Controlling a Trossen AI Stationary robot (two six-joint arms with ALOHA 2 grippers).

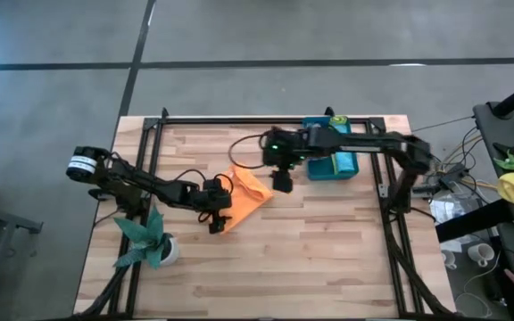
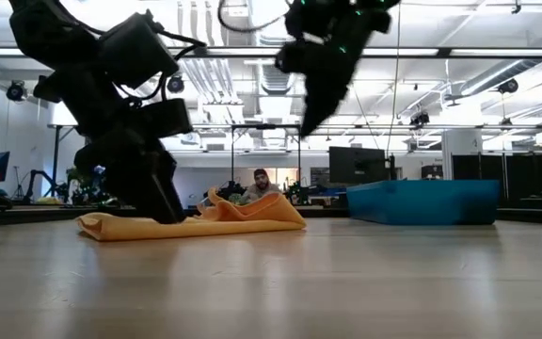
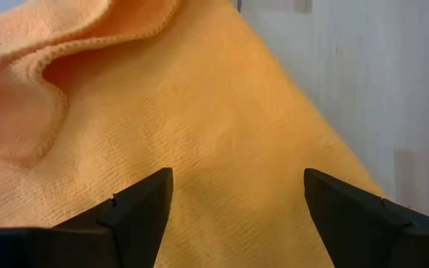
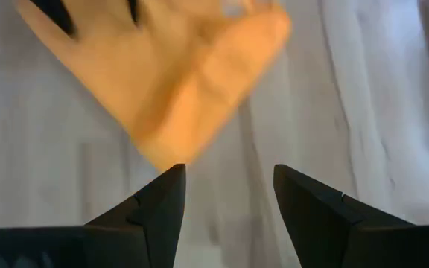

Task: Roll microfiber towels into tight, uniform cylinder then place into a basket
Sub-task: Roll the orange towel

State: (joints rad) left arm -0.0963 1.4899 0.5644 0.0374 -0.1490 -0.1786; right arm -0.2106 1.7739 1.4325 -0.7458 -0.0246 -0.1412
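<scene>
Orange microfiber towel (image 1: 246,194) lies rumpled and partly folded mid-worktop (image 1: 310,250), with the teal basket (image 1: 333,164) apart from it toward the far edge. The left end effector (image 3: 233,212) is down at the towel's near-left corner, fingers apart over the cloth. The right end effector (image 4: 226,197) hovers just off the towel's right corner, fingers apart, holding nothing

The wooden table (image 1: 310,259) carries an orange towel (image 1: 250,198), teal basket (image 1: 333,165) (far side) and potted plant (image 1: 150,241).
</scene>
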